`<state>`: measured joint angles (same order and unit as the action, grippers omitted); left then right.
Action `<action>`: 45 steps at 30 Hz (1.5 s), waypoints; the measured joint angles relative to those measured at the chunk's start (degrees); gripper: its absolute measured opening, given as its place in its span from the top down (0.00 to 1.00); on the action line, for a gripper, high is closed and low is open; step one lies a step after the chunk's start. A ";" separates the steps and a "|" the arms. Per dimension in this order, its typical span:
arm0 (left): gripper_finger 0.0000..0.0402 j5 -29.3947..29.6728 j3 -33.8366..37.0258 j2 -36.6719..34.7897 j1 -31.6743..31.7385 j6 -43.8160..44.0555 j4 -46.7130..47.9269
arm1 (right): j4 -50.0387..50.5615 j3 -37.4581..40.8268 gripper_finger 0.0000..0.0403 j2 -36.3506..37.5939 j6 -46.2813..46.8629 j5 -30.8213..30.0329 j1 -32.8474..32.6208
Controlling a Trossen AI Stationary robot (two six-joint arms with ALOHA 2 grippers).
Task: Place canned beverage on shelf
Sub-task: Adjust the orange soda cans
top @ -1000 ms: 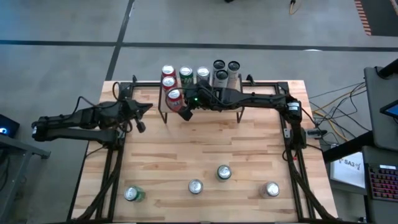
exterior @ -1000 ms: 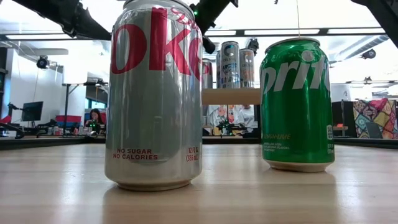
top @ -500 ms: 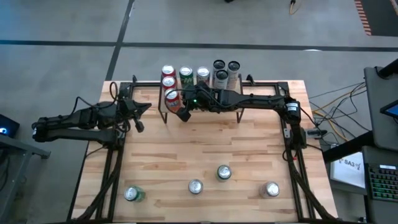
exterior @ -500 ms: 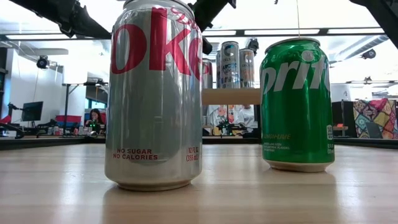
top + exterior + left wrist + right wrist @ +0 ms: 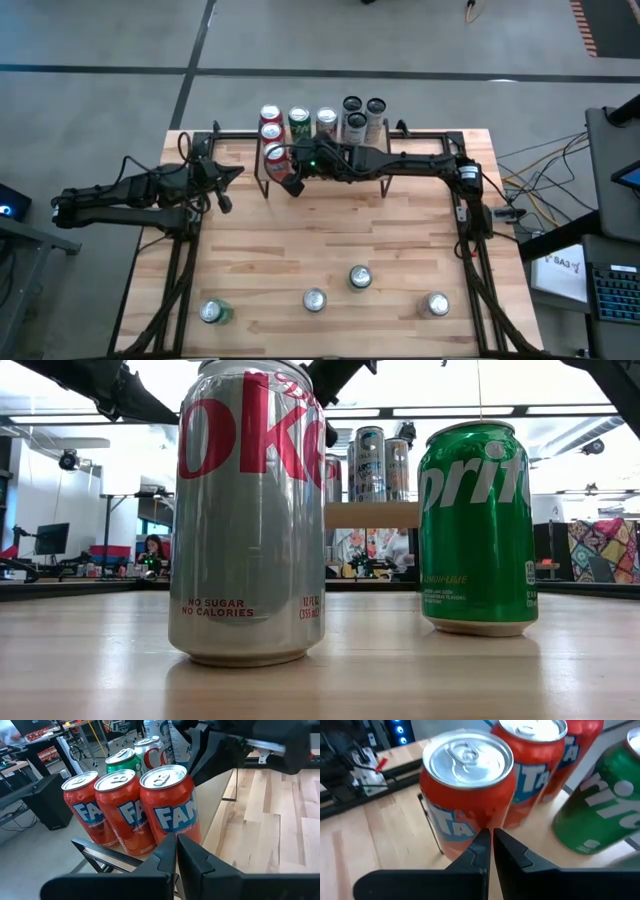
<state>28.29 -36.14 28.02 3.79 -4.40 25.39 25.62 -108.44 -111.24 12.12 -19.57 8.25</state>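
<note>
Orange Fanta aluminium can [image 5: 467, 795]: upright, long axis vertical, tab end up, on raised light-wood shelf [image 5: 385, 143]'s front-left corner. Right end effector [image 5: 490, 840] closed, empty, just before it. Left end effector [image 5: 176, 845] closed, left of shelf.

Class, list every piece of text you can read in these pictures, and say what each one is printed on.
"oke", "NO SUGAR", "NO CALORIES": silver can, low view.
"prit": green can, low view; its small print is too small to read.
"FAN": nearest orange can, left wrist view.
"TA": orange can, right wrist view.
Cans on the shelf, high view: lettering unreadable.
</note>
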 joint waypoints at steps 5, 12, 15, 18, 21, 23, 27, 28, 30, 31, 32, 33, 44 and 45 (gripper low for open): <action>1.00 0.00 0.00 -0.01 0.00 -0.32 -0.02 | -1.25 0.00 0.97 0.00 -0.50 0.01 -0.28; 1.00 0.00 0.00 -0.01 0.00 -0.44 -0.02 | -0.15 0.00 0.97 0.00 -0.22 -1.97 -0.28; 1.00 0.00 0.00 0.01 0.00 -0.44 -0.02 | -0.23 0.00 0.97 0.00 -0.17 -2.08 -0.23; 1.00 0.00 0.00 0.00 0.00 -0.44 -0.06 | -1.31 0.00 0.97 -0.53 -0.28 -1.97 -0.24; 1.00 0.01 0.02 0.01 0.00 -0.45 -0.09 | -1.58 0.02 0.97 -0.96 -0.60 -1.48 -0.24; 1.00 0.02 0.02 0.01 0.00 -0.46 -0.09 | -2.80 0.02 0.97 -1.40 -0.99 -1.45 -0.24; 1.00 0.02 0.02 0.01 0.00 -0.46 -0.11 | -3.52 0.02 0.97 -2.21 -1.22 -1.48 -0.24; 1.00 0.02 0.02 0.01 0.00 -0.45 -0.09 | -3.52 0.02 0.97 -2.21 -1.18 -1.45 -0.24; 1.00 0.02 0.02 0.05 0.00 -0.44 -0.11 | -3.53 0.02 0.97 -2.21 -1.18 -1.46 -0.24; 1.00 0.02 0.02 0.05 0.00 -0.46 -0.10 | -3.65 0.02 0.97 -2.18 -1.18 -1.49 -0.24; 1.00 0.02 0.02 0.07 0.00 -0.46 -0.11 | -3.61 0.02 0.97 -2.00 -1.18 -1.49 -0.24; 1.00 -0.20 0.02 0.09 0.00 -0.46 -0.09 | -3.56 0.02 0.97 -1.91 -1.18 -1.49 -0.24; 1.00 -8.00 3.55 1.17 0.00 -5.70 -6.57 | 0.19 0.02 0.97 0.77 -0.32 -1.49 -1.27; 1.00 -7.98 4.18 1.55 0.00 -6.70 -8.13 | 0.31 0.02 0.97 0.94 -0.29 -1.50 -1.55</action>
<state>20.31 -31.96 29.57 3.79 -11.10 17.25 25.92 -108.42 -110.30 11.84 -21.08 6.70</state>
